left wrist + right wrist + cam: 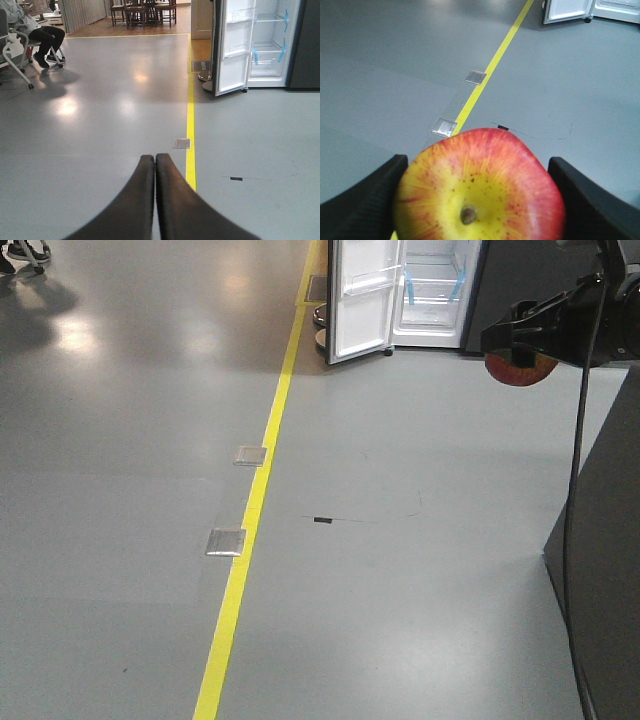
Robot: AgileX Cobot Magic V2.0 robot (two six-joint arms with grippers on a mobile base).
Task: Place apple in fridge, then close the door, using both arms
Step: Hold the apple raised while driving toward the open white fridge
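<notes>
The grey floor (100,125) is smooth and glossy, mirroring lamps at upper left. The apple (480,190) has waxy, shiny skin; the finger pads (362,205) look matt and finely ribbed.

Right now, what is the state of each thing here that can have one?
door, open wide.
fridge, standing open.
right gripper, shut on the apple.
apple, held, not yet in the fridge.
left gripper, shut, empty.

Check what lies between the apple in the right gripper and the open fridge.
Nothing but bare grey floor separates the apple from the open fridge; the exterior front-facing view shows it, with the yellow line off to the left.
</notes>
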